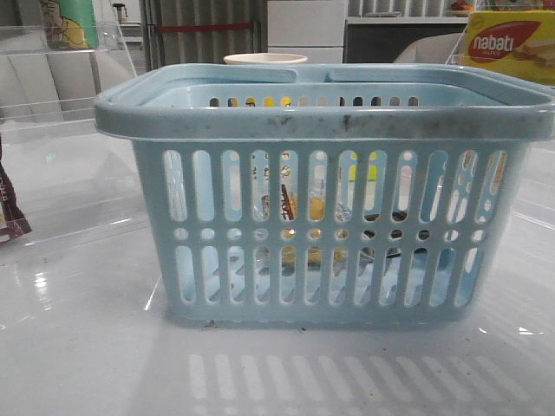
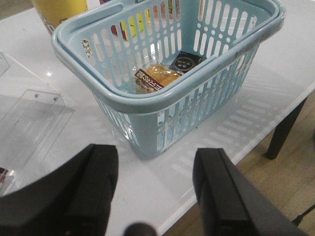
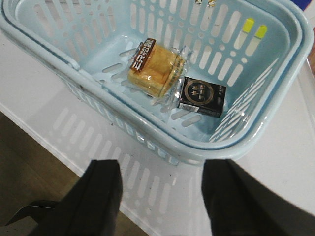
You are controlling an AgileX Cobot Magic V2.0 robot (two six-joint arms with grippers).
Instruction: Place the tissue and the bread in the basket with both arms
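Two things lie in the basket [image 3: 231,147], which stands on the white table [image 3: 290,162] and fills most of the front view: the bread [image 3: 153,68] and a small black packet [image 3: 202,96]. That basket is light blue, with slotted walls, a row of round holes and a scuffed rim; both handles are folded down along the rim. Behind it in the front view stands a yellow nabati box [image 1: 510,45] at the far right, and the pale rim of a cup [image 1: 265,59] shows just over the back edge. A clear plastic stand [image 2: 27,118] sits on the table off to one side of the basket.

My left gripper [image 2: 155,184] hangs outside the basket near one corner, above the table edge, its jaws spread wide with nothing between them. My right gripper [image 3: 160,196] hangs outside the same long wall, near its other corner, jaws likewise wide apart and bare.

On the basket floor the bread rests flat in its clear wrap, the dark lettered band across one end. The black packet lies just beside it, touching or nearly touching its wrap; I cannot tell which
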